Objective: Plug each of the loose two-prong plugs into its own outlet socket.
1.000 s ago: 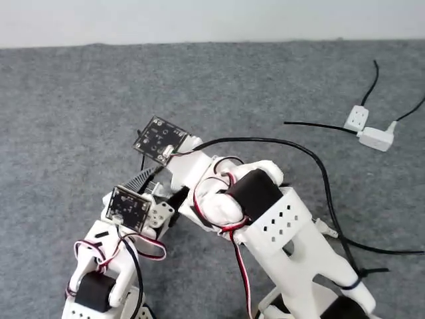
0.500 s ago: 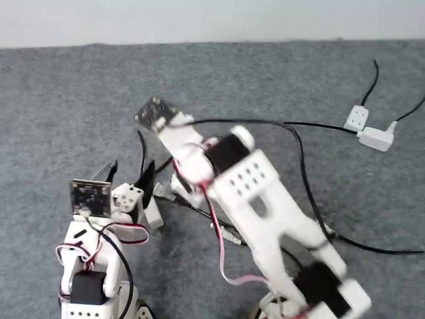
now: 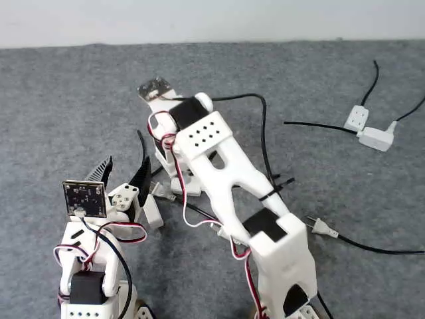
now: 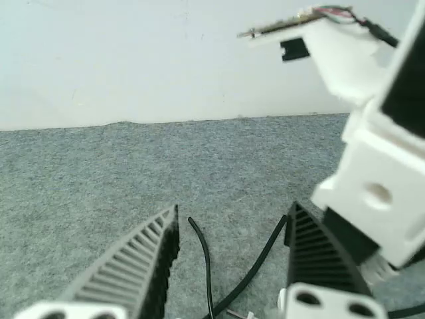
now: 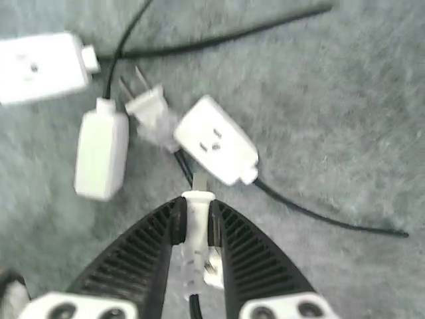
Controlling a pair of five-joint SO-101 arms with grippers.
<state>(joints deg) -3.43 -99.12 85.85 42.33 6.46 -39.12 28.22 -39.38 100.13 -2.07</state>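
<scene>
Grey carpet (image 3: 60, 100) covers the table under both arms. On it, the right gripper (image 5: 195, 214) is clenched on a white plug (image 5: 197, 234), which sits upright between the black fingers with its prongs pointing forward. Just ahead of the prongs lies a white socket (image 5: 216, 141), slots facing up; whether prong and socket touch cannot be told. Beside that socket rests a second plug (image 5: 147, 103) with bare prongs, next to a white block (image 5: 101, 155). The left gripper (image 4: 229, 262) is released, its fingers spread wide and holding nothing, with black cables (image 4: 204, 256) on the carpet between them. A third plug (image 3: 322, 229) lies loose, well apart from both grippers.
</scene>
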